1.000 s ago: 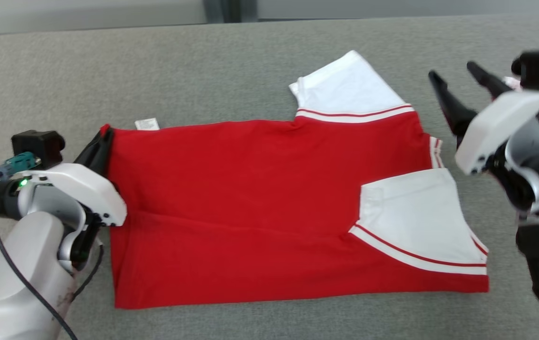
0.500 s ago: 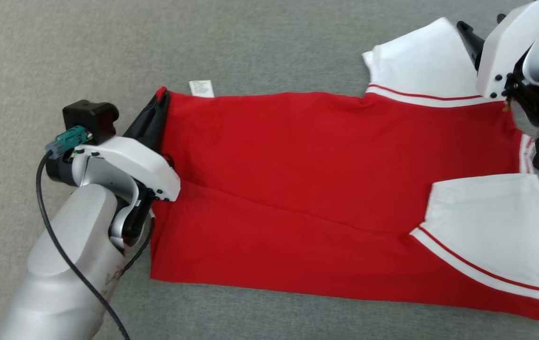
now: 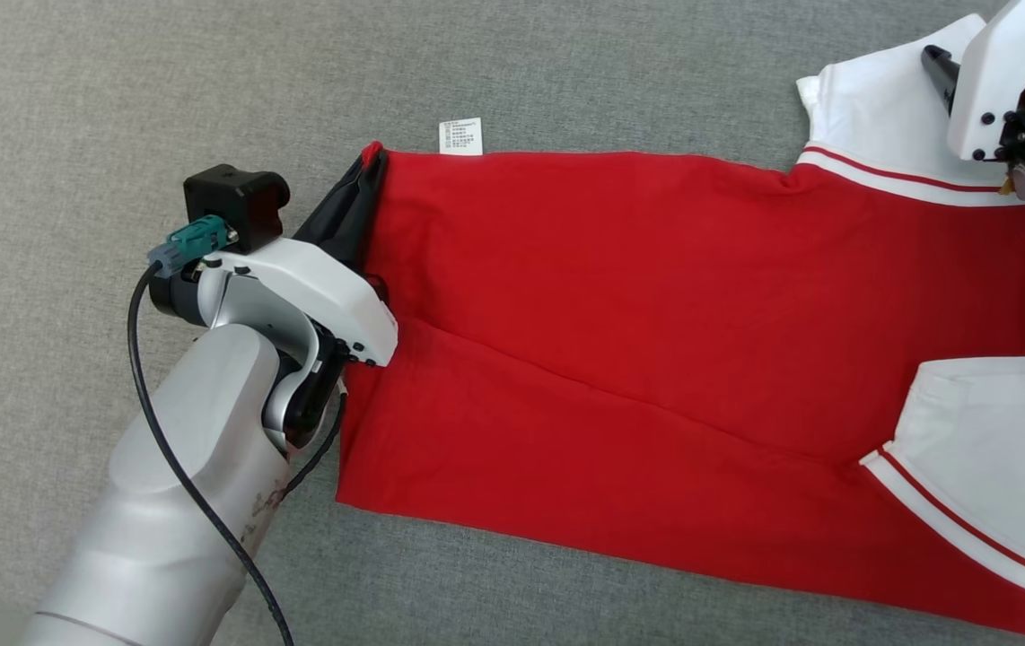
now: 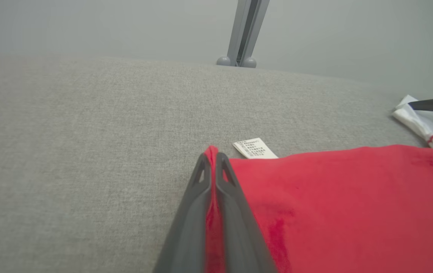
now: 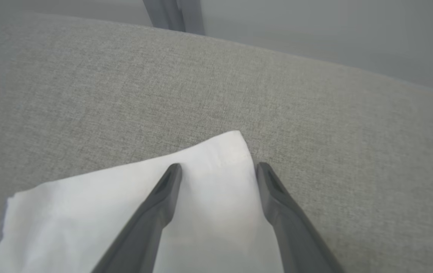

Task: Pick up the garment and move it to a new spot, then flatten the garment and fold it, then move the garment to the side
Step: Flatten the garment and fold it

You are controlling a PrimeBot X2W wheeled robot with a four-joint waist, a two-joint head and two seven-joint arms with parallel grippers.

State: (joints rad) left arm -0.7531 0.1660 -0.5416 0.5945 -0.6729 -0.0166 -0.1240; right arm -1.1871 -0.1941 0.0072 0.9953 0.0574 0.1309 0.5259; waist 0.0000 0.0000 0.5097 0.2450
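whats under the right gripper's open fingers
A white sleeve of the garment lies under the right gripper, flat on the grey fabric surface. What the sleeve itself covers cannot be seen.

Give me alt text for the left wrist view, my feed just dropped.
The left fingers are shut on a corner of the red garment, with red cloth pinched between them. A white care label lies at the hem just beyond the tips, on the grey fabric surface. A white sleeve shows at the right edge.
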